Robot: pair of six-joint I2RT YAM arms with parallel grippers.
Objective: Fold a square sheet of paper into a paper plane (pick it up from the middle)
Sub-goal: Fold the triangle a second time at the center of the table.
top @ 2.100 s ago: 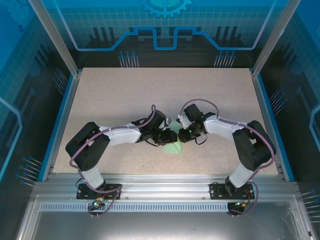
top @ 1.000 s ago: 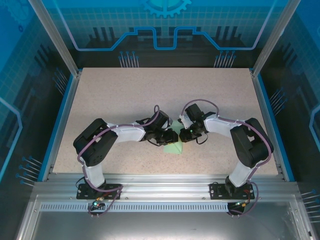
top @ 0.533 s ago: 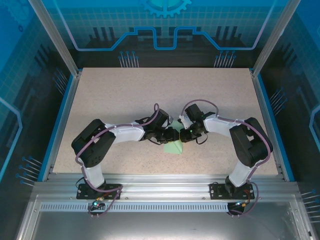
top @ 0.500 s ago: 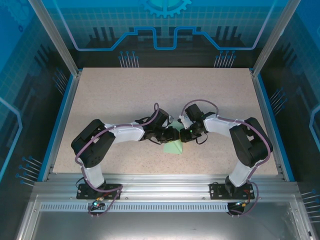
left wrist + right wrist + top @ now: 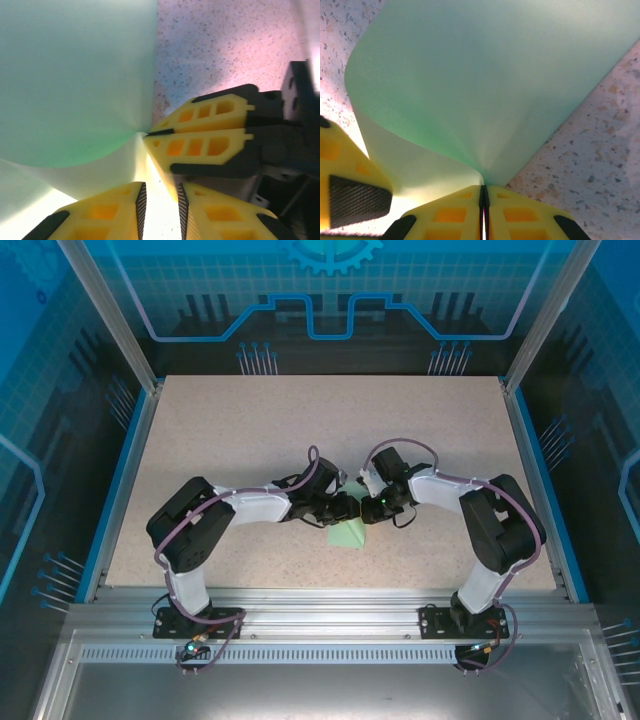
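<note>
The square sheet of paper (image 5: 348, 534), pale mint green, lies bent and folded over on the table just in front of both grippers. My right gripper (image 5: 483, 188) is shut on a pinched point of the sheet (image 5: 485, 90), which fans out away from it. In the left wrist view those right fingers (image 5: 200, 131) clamp the paper (image 5: 75, 75) where it narrows. My left gripper (image 5: 161, 186) sits right beside them, jaws a narrow gap apart, with a pale flap of the sheet against its left finger. From above, the left gripper (image 5: 340, 508) and the right gripper (image 5: 358, 507) almost touch.
The speckled beige table (image 5: 250, 430) stretches wide behind and to both sides of the arms. A blue rail (image 5: 120, 480) borders its left edge, and an aluminium frame (image 5: 320, 605) runs along the near edge by the arm bases.
The left arm has shifted a little, keeping its gripper close against the right one. The right gripper and the paper have stayed put.
</note>
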